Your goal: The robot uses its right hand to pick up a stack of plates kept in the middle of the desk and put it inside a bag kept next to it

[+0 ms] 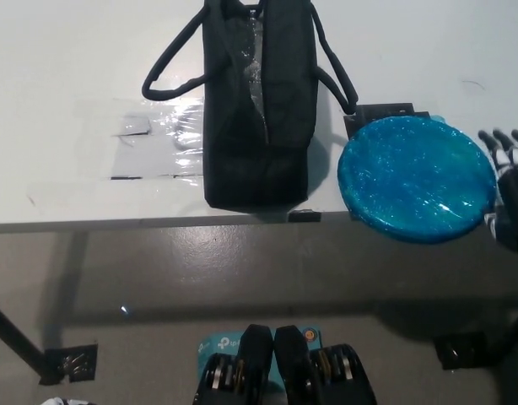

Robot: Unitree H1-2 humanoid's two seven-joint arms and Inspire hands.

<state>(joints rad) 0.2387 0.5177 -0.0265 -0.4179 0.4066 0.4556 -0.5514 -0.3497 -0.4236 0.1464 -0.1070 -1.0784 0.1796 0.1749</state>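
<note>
Just left of our open, empty right hand [510, 181] lie the plates [417, 178]; bag [259, 101] farther left.

Glittery blue plates [415, 179] lie flat, just left of the black right robot hand [510, 187], overhanging the desk's [65, 76] near edge. Black bag [258, 105] stands upright farther left, top slit open, handles splayed outward.

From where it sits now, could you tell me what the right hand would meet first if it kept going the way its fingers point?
Probably nothing: the right hand, right of the blue plates, points up the picture over bare white desk. Its height above the desk is unclear.
</note>
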